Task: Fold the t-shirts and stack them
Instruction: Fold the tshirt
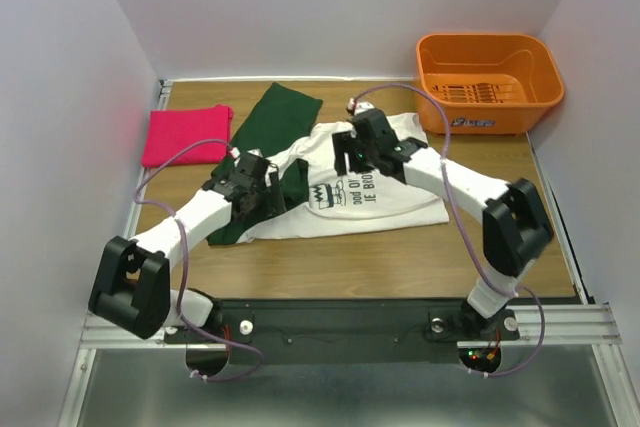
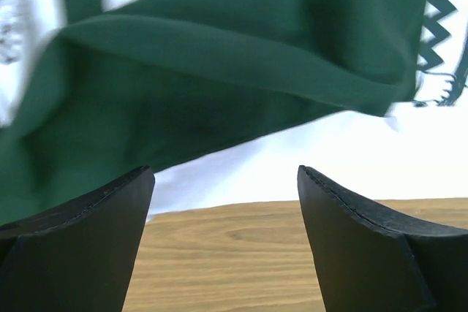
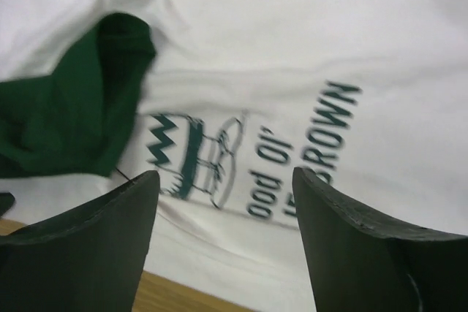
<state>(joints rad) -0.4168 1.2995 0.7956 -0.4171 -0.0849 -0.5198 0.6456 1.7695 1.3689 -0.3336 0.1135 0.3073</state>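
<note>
A white t-shirt (image 1: 385, 209) with dark green sleeves and a black print lies partly folded across the middle of the table. One green sleeve (image 1: 276, 114) stretches toward the back. A folded pink-red t-shirt (image 1: 186, 135) rests at the far left. My left gripper (image 1: 258, 185) hovers over the shirt's left side, open, with bare wood between its fingers and the green sleeve (image 2: 219, 56) just ahead of the left gripper (image 2: 227, 169). My right gripper (image 1: 352, 154) hangs over the shirt's upper middle, and in its wrist view the right gripper (image 3: 225, 173) stands open and empty above the printed chest (image 3: 292, 158).
An orange plastic basket (image 1: 488, 82) stands at the back right corner. White walls close in the table on three sides. Bare wood (image 1: 400, 262) shows between the shirt and the near edge.
</note>
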